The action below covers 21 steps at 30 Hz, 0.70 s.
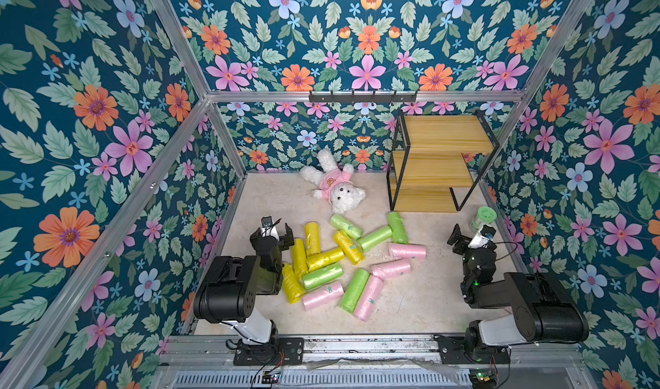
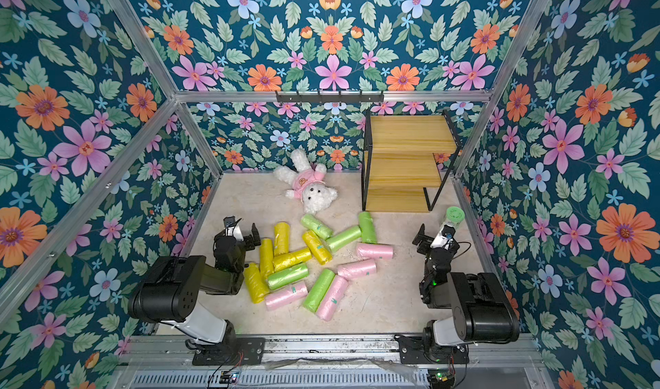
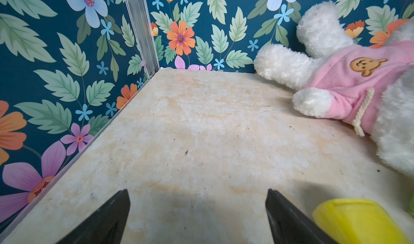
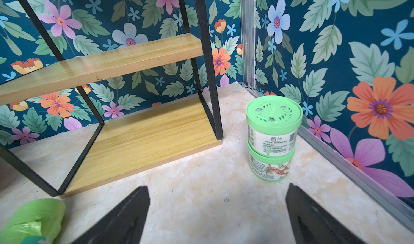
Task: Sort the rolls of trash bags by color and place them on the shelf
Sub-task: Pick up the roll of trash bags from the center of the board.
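Rolls of trash bags (image 1: 322, 276), green, pink and yellow, lie jumbled on the table (image 1: 410, 298) in front of the shelf (image 1: 434, 171), between the left gripper (image 3: 197, 191) and the right gripper (image 4: 217, 187), which both hover low with jaws spread wide, released and gripping nothing

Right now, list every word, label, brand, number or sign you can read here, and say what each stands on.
"西兰": white label of the upper pale-green lidded plastic jar, stacked on another.
Fine print on it and on the lower pale-green jar: too small to read.
Pink shirt of the white plush bear: smiling-face patch, no words.
Teal stickers on the pale pink rolls of trash bags: too small to read.
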Tool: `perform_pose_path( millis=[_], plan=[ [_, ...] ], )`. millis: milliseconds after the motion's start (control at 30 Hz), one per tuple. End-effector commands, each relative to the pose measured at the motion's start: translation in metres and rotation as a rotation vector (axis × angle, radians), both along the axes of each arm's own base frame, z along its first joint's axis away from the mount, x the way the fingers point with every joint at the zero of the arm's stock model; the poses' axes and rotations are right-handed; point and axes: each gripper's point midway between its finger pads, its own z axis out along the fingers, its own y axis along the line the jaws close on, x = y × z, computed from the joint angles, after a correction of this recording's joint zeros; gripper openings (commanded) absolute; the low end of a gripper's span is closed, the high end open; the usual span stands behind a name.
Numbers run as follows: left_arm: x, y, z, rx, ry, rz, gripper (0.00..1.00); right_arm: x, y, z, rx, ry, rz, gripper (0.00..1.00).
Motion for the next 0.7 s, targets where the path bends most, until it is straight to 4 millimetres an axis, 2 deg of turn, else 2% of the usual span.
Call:
perform_pose_path(
  millis=[0, 600, 667],
  plan=[
    [0.0021, 0.0018, 0.0090, 0.009, -0.035, 0.008, 0.99, 0.0016, -0.0025, 0.0104, -0.004, -0.040, -0.015, 0.99],
    [0.0036, 0.0016, 0.0084, 0.001, -0.030, -0.002, 0.99, 0.0013, -0.0020, 0.0107, -0.003, -0.042, -0.012, 0.99],
    [0.0037, 0.0018, 0.0082, -0.002, -0.029, -0.005, 1.00, -0.0024, -0.0048, 0.0168, -0.001, -0.060, -0.028, 0.99]
  ],
)
